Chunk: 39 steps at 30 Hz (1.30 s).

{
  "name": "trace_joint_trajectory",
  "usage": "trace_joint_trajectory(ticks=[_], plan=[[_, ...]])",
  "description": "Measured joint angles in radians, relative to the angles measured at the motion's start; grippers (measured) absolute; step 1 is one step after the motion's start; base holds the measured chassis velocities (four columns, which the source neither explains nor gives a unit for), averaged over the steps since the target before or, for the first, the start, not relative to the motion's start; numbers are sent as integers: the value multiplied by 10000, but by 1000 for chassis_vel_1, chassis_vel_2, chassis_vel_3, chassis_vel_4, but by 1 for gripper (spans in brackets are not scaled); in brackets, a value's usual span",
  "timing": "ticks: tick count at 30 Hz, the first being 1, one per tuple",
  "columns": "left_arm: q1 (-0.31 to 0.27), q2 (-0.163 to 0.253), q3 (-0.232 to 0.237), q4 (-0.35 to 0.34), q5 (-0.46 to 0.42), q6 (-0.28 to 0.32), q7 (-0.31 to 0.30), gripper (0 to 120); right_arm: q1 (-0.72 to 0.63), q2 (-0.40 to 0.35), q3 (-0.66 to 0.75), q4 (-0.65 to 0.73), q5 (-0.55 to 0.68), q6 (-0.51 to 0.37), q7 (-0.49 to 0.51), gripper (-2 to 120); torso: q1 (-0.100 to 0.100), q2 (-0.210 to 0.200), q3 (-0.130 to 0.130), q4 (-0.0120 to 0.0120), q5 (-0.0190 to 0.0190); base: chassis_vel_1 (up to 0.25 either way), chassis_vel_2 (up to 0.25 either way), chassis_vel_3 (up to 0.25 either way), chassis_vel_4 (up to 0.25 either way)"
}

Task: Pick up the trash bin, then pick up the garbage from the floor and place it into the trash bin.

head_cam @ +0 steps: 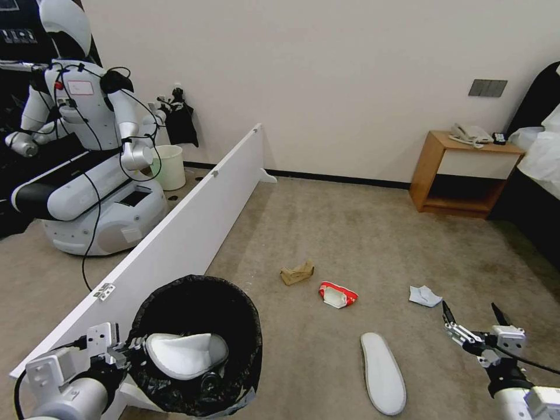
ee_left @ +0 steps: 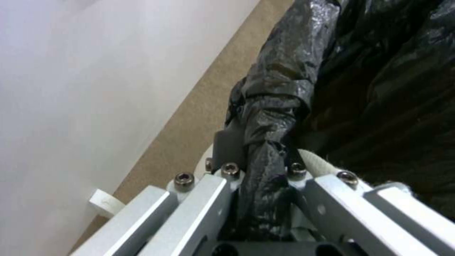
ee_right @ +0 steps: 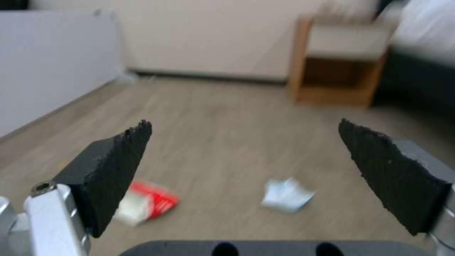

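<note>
While the left gripper (head_cam: 125,350) is clamped on the rim of the trash bin (head_cam: 233,326), pinching the black bag (ee_left: 275,117) between its fingers, the bin is held at the lower left, just beside the white partition board (head_cam: 192,233). One white slipper (head_cam: 186,353) lies inside the bin. The right gripper (head_cam: 473,318) hangs above the carpet at the lower right with its jaws spread wide and nothing between them. On the floor near it lie the second slipper (head_cam: 382,373) and a pale blue crumpled paper. Farther toward the middle are a red-white packet (head_cam: 336,294) and a brown paper scrap (head_cam: 297,272).
</note>
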Motion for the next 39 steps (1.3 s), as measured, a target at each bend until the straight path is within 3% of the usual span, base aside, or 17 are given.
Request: trace_joint_trajectory(ticks=[3, 6, 10, 12, 16, 25, 39], plan=[[1, 9, -62, -24, -77, 0, -4, 1, 125, -213, -11, -178, 285, -445, -263, 100, 0, 0, 0, -1, 1, 0, 0, 0, 0], [41, 13, -242, -81, -277, 0, -6, 1, 533, -954, -196, -789, 862, -1365, -857, 100, 0, 0, 0, -2, 0, 0, 0, 0, 0], [118, -19, -430, -90, -224, 0, 94, 1, 995, -1482, -472, -1573, 1398, -1841, -1604, 100, 0, 0, 0, 0, -2, 0, 0, 0, 0], [128, -25, -455, -98, -229, 0, 100, 1, 1060, -1530, -510, -1706, 1414, -1859, -1703, 100, 0, 0, 0, 0, -2, 0, 0, 0, 0], [186, -46, -642, -178, -326, 0, 119, 1, 1678, -1808, -958, -3219, 1487, -1862, -2722, 100, 0, 0, 0, -1, 2, 0, 0, 0, 0], [154, -42, -613, -125, -305, 0, 103, 1, 1774, -1791, -1318, -4415, 2586, -2180, -3205, 100, 0, 0, 0, -3, -3, 0, 0, 0, 0], [285, -41, -674, -235, -296, 0, 61, 1, 2337, -1182, -1786, -5593, 2854, -2487, -3033, 100, 0, 0, 0, -1, -3, 0, 0, 0, 0]])
